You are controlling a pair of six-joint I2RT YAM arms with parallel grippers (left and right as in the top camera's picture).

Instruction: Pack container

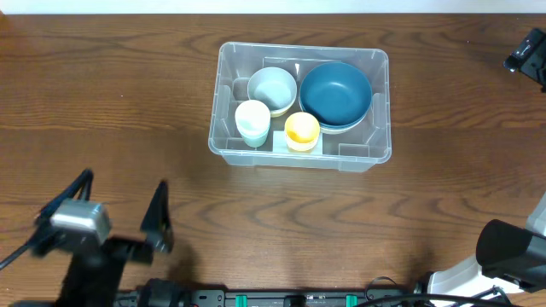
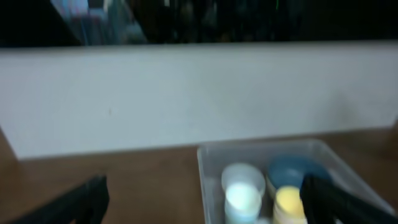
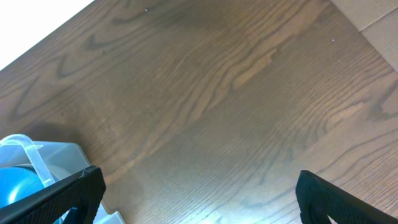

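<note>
The clear plastic container (image 1: 300, 107) stands at the table's middle back. Inside it are a dark blue bowl (image 1: 335, 94), a pale blue-grey bowl (image 1: 272, 89), a white cup (image 1: 252, 122) and a yellow cup (image 1: 301, 130). My left gripper (image 1: 119, 213) is open and empty at the front left, well short of the container. In the left wrist view the container (image 2: 208, 168) shows blurred between my fingers (image 2: 202, 199). My right gripper (image 3: 196, 193) is open and empty over bare wood; the container's corner (image 3: 37, 158) shows at its left. Only part of the right arm (image 1: 512, 251) shows overhead.
The wooden table (image 1: 102, 94) spreads around the container. A white wall (image 2: 186, 93) runs along the table's far edge. Part of my right gripper shows above the back right corner. The arm bases line the front edge.
</note>
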